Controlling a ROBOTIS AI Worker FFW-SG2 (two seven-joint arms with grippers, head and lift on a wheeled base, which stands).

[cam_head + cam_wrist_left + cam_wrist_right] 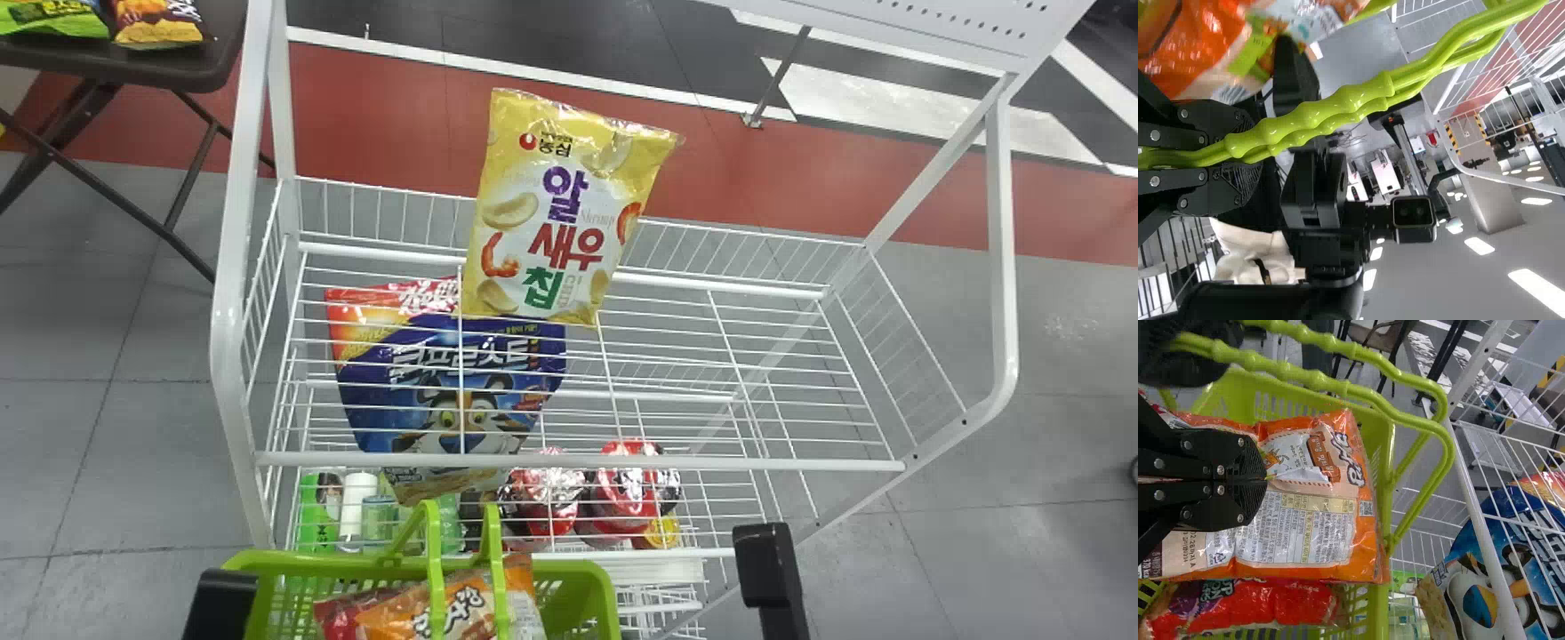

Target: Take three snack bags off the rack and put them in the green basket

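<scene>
In the green basket (591, 578), my R claw (1263, 479) pinches an orange bag (1315, 527) beside a red bag (1271, 610), w/ my L claw (1250, 148) closed on the handles (1338, 105).

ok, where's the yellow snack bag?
Head view, upper middle: the yellow bag is at the back edge of the rack, just beyond the blue bag.

- A lab or workshop hall, seemingly, with a shop-like corner.
- Ahead of the jaws: a white wire rack (800, 464) bearing snack bags (569, 213).
- Farther, leftward: a folding table (209, 75).
- Well beyond the left jaws: black-and-yellow stripes (1451, 139), pale worktables (1385, 177), ceiling lights (1479, 246).
</scene>
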